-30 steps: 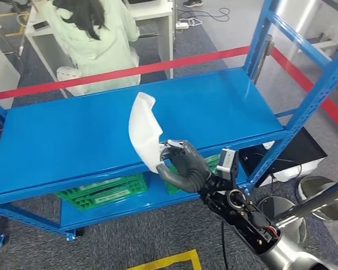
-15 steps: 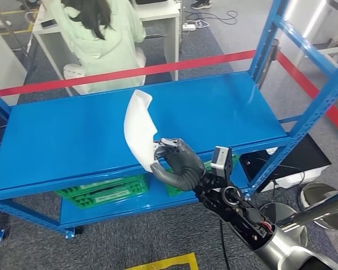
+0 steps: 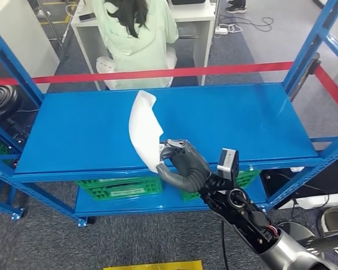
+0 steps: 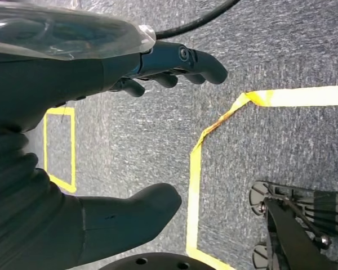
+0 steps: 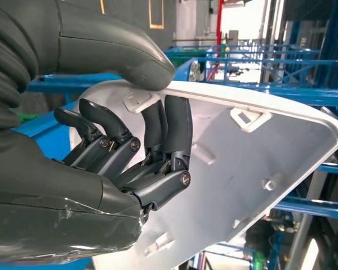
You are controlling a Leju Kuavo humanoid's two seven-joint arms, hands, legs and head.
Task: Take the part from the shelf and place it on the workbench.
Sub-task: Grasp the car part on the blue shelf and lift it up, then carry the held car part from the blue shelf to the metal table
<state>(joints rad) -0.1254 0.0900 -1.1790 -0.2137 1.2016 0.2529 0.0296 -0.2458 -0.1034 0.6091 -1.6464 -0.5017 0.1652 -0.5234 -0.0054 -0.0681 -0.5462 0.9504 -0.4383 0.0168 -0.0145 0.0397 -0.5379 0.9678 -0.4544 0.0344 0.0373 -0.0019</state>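
Across the room's middle stands the blue shelf [image 3: 227, 121], its broad top deck bare except where the part rises over its front edge. Behind it a red barrier tape [image 3: 227, 70] runs the width of the scene, and past that a person in a pale green top [image 3: 137, 39] sits at a white desk [image 3: 201, 22], back turned. Green crates [image 3: 116, 188] sit on the lower deck.

Smaller, and nearer me, the right hand [image 3: 184, 164] reaches in from below on its silver arm and grips the white part [image 3: 143, 129], a curved moulded shell held upright above the shelf's front lip. Up close, the thumb presses one face while the dark fingers [image 5: 167, 135] curl against the ribbed inner side. The left hand [image 4: 95, 135] hangs over grey carpet with yellow floor tape [image 4: 195, 169], fingers apart and holding nothing.

I judge the pick is done and the carry is in hand. Next it needs a turn toward the workbench, which I cannot see, keeping the thin shell from slipping.
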